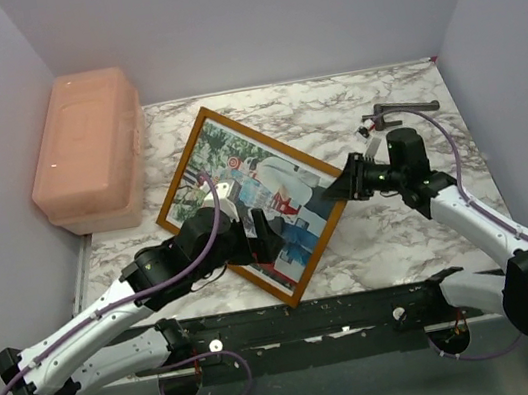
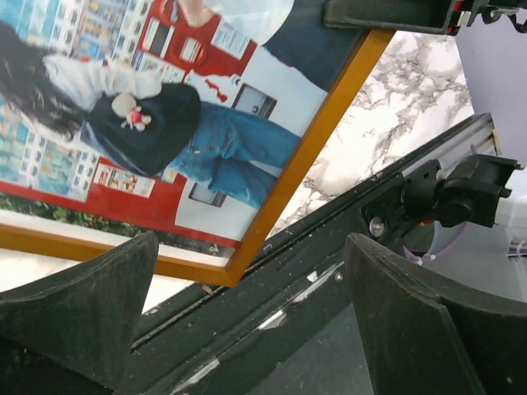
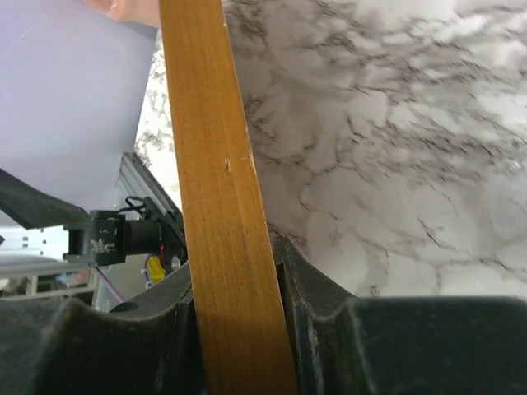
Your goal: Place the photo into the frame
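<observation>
The orange-brown frame (image 1: pixel 271 146) is held up diagonally over the middle of the marble table, with the photo (image 1: pixel 240 176) showing inside its border. My right gripper (image 1: pixel 339 188) is shut on the frame's right-hand edge. In the right wrist view that wooden edge (image 3: pixel 218 206) runs up between the two black fingers of the right gripper (image 3: pixel 239 288). My left gripper (image 1: pixel 268 232) hovers over the frame's near part, open and holding nothing. The left wrist view shows the left gripper (image 2: pixel 247 321) with its jaws wide apart, and beyond them the frame's corner (image 2: pixel 317 140) and the photo (image 2: pixel 165 123).
A closed pink plastic box (image 1: pixel 88 146) stands at the back left against the wall. A black tool (image 1: pixel 397 114) lies at the back right. The black mounting rail (image 1: pixel 314 316) runs along the near table edge, just below the frame's lowest corner.
</observation>
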